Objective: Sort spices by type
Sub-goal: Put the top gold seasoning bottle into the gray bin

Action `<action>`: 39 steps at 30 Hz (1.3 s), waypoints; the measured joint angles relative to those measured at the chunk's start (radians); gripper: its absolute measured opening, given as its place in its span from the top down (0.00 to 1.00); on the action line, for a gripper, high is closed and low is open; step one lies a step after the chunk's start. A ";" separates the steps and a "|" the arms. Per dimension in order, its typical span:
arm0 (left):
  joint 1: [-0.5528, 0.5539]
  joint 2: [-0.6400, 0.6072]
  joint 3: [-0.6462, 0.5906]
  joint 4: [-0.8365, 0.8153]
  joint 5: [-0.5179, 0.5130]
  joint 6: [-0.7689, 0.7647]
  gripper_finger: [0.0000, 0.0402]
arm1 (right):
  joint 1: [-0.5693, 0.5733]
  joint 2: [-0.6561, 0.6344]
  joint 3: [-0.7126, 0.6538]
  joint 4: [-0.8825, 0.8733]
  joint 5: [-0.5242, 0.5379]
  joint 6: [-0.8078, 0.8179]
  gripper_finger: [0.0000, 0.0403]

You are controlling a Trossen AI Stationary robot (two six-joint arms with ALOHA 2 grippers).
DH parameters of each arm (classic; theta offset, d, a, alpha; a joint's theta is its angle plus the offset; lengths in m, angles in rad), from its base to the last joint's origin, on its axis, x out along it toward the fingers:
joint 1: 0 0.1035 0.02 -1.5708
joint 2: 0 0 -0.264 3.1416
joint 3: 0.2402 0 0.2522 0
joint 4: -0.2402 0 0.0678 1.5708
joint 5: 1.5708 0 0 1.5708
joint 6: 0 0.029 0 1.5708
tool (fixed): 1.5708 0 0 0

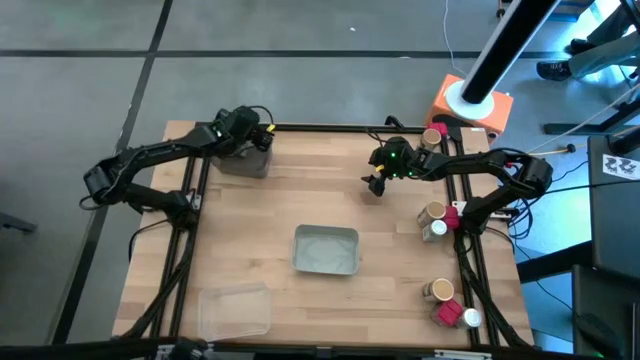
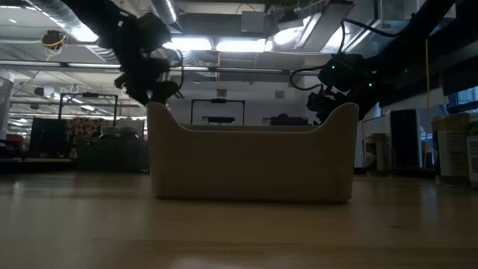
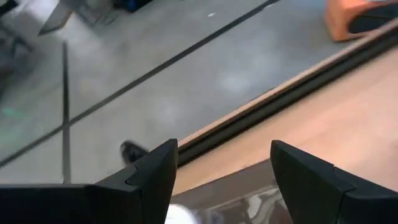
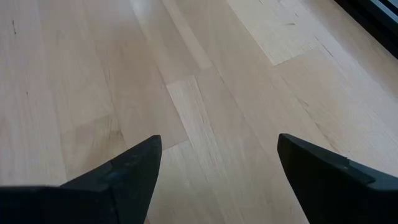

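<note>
Spice jars stand along the table's right edge. One tan-lidded jar [image 1: 433,135] is at the far right, and a group of a tan-lidded jar [image 1: 432,213], a white-capped jar [image 1: 438,230] and a red one [image 1: 452,215] is farther along. Another group [image 1: 452,305] sits near the right front corner. My left gripper [image 1: 262,135] is open above a grey bin [image 1: 245,160] at the far left. In the left wrist view [image 3: 224,149] a white rounded thing [image 3: 178,214] shows low between its fingers. My right gripper [image 1: 377,183] is open over bare wood [image 4: 217,140].
A grey tray [image 1: 325,250] sits mid-table and fills the centre of the low view [image 2: 250,161]. A clear tray [image 1: 235,310] lies at the near left. An orange base [image 1: 470,105] stands beyond the far right corner. Bare wood lies between the trays.
</note>
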 joint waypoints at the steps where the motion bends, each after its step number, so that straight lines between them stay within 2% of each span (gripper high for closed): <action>1: -0.016 0.000 0.003 0.007 0.017 0.016 0.40 | 0.000 0.000 0.000 0.000 0.000 0.000 0.21; 7: -0.121 0.000 0.005 0.096 0.175 0.085 0.40 | 0.000 0.000 0.000 0.000 0.000 0.000 0.21; 15: -0.216 0.011 0.005 0.249 0.232 0.003 0.40 | 0.000 0.000 0.000 0.000 -0.010 0.000 0.21; 20: -0.265 0.071 0.005 0.381 0.331 0.112 0.40 | 0.000 0.000 0.000 0.000 -0.010 0.000 0.21; 27: -0.314 0.175 0.005 0.641 0.343 0.251 0.40 | 0.000 0.000 0.002 0.050 -0.010 0.023 0.21; 30: -0.323 0.201 0.004 0.673 0.396 0.309 0.40 | 0.000 0.000 0.018 0.033 -0.010 0.023 0.21; 35: -0.321 0.205 0.004 0.713 0.511 0.371 0.40 | 0.000 -0.037 0.096 -0.093 -0.010 0.017 0.21; 39: -0.321 0.199 0.004 0.684 0.533 0.493 0.40 | -0.001 -0.084 0.158 -0.145 0.002 0.018 0.21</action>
